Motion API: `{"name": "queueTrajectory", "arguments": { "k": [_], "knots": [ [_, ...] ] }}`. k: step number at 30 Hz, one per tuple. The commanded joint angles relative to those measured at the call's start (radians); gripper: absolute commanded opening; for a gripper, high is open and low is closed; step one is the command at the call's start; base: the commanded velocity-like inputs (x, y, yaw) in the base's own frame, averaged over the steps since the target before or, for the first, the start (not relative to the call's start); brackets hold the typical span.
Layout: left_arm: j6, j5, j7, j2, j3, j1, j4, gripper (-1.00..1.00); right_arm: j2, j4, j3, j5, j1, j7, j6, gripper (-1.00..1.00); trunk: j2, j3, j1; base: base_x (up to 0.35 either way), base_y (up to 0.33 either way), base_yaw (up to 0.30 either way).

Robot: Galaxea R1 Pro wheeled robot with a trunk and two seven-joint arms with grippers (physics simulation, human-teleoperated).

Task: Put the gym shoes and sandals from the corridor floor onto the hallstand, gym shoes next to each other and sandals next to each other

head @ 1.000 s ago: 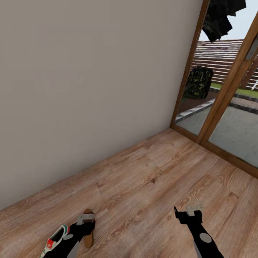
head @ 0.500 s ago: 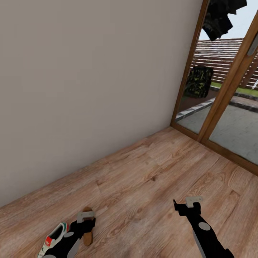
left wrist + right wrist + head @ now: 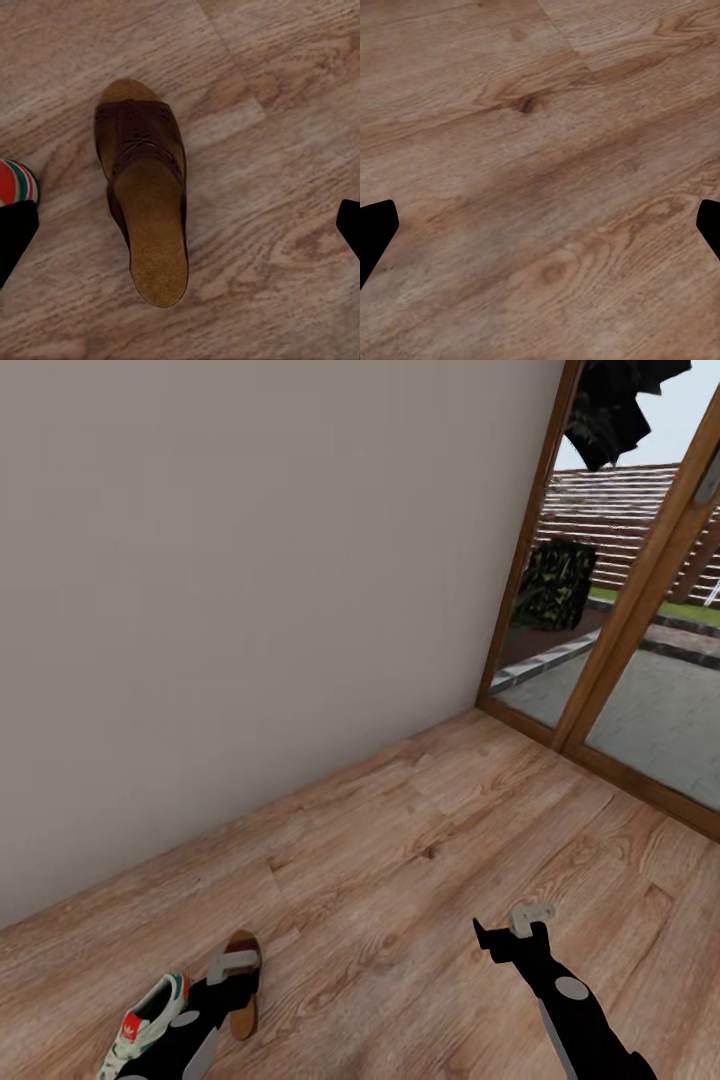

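Note:
One dark brown sandal (image 3: 244, 1000) with a tan footbed lies flat on the corridor floor (image 3: 400, 860) near the beige wall. In the left wrist view the sandal (image 3: 142, 195) sits between the spread black fingertips (image 3: 13, 236). My left gripper (image 3: 238, 988) hovers open just above it, hiding its middle in the head view. A white gym shoe (image 3: 148, 1022) with green stripes and a red heel mark lies beside the sandal; the gym shoe's heel (image 3: 15, 182) touches nothing. My right gripper (image 3: 508, 942) hangs open over bare planks (image 3: 540, 187). The hallstand is out of view.
A plain beige wall (image 3: 250, 580) runs along the left. A wood-framed glass door (image 3: 600, 660) stands at the far right, with a paved yard behind it. Open wood floor stretches between my arms and the door.
The whole picture has slid up slightly, so the camera moved. My right gripper has drifted a little to the left. The sandal and gym shoe lie where they were.

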Motion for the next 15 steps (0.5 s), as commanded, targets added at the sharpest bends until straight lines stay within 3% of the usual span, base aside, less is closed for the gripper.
{"name": "queueTrajectory", "arguments": {
  "k": [1,15],
  "knots": [
    [-0.010,-0.009,0.004,0.000,0.013,-0.001,0.000,1.00,0.001,-0.002,-0.003,0.010,0.000,0.008,0.005,1.00,-0.008,-0.004,0.004,0.000,0.000,0.000],
    [-0.036,-0.008,0.015,0.000,0.025,0.000,0.004,1.00,0.002,-0.015,-0.003,0.010,0.000,0.008,0.008,1.00,-0.106,-0.048,0.057,0.000,0.000,0.000]
  ]
}}
